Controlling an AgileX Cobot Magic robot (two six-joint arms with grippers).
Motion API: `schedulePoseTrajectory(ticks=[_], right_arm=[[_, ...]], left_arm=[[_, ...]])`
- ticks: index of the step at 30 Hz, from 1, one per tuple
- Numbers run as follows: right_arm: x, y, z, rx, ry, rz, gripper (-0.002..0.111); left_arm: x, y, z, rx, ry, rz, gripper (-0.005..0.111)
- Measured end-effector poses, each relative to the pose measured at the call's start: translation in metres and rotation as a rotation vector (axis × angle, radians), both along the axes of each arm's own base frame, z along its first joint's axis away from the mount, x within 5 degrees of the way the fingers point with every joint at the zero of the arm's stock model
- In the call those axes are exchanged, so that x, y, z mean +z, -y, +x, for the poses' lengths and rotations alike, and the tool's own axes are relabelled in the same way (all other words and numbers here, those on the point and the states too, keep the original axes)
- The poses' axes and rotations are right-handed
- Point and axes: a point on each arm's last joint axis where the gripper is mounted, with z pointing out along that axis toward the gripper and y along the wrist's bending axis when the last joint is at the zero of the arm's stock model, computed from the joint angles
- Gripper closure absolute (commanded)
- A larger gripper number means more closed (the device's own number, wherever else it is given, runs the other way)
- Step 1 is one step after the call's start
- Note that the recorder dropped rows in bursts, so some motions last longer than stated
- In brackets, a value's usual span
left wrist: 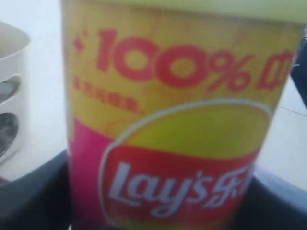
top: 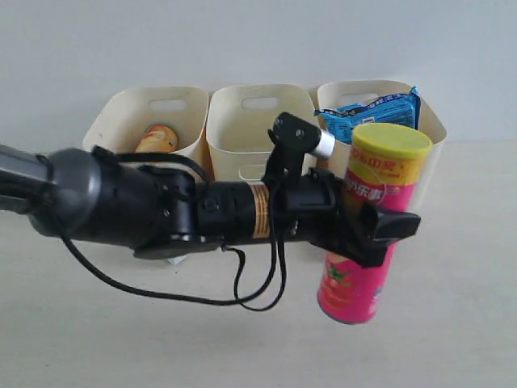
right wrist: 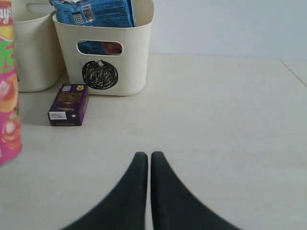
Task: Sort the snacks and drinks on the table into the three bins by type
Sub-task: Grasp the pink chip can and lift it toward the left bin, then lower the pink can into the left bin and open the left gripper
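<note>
My left gripper (top: 380, 230) is shut on the tall pink Lay's can (top: 363, 267), which has a yellow-green lid. It holds the can about upright at mid-height, in front of the right bin (top: 432, 121). The can (left wrist: 172, 96) fills the left wrist view, with a black finger pressed on each side of my left gripper (left wrist: 158, 191). Whether the can's base touches the table (top: 452, 323) I cannot tell. My right gripper (right wrist: 149, 155) is shut and empty, well above the bare table (right wrist: 230, 120). A dark purple drink carton (right wrist: 69, 104) lies in front of the circle-marked bin (right wrist: 139, 48).
The three cream bins stand in a row at the back. The left bin (top: 121, 113) holds a yellow-red can (top: 157, 139), and the middle bin (top: 258, 121) shows no contents. A blue bag (top: 380, 109) sticks out of the right bin. The left arm and its cable (top: 161, 295) span the table's middle.
</note>
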Motion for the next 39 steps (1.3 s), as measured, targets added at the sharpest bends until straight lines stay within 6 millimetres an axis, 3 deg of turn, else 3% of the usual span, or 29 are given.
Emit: schedulePoseTrajectory(ticks=[9,19,23,32,39], right_arm=[[0.000,0.000,0.000,0.000,0.000,0.000,0.108],[0.000,0.000,0.000,0.000,0.000,0.000,0.108],[0.000,0.000,0.000,0.000,0.000,0.000,0.108],[0.000,0.000,0.000,0.000,0.000,0.000,0.108],[0.000,0.000,0.000,0.000,0.000,0.000,0.108]], left_arm=[[0.063,-0.045,0.004,0.363,0.032,0.283,0.102],[0.114,-0.085,0.002,0.485,0.199,0.360,0.102],[0.127,-0.100,0.006,0.526,0.221,0.342,0.102],[0.132,-0.150,0.038,0.691,0.204,0.352,0.102],[0.164,-0.181,0.065,0.820,0.249,0.290,0.102]])
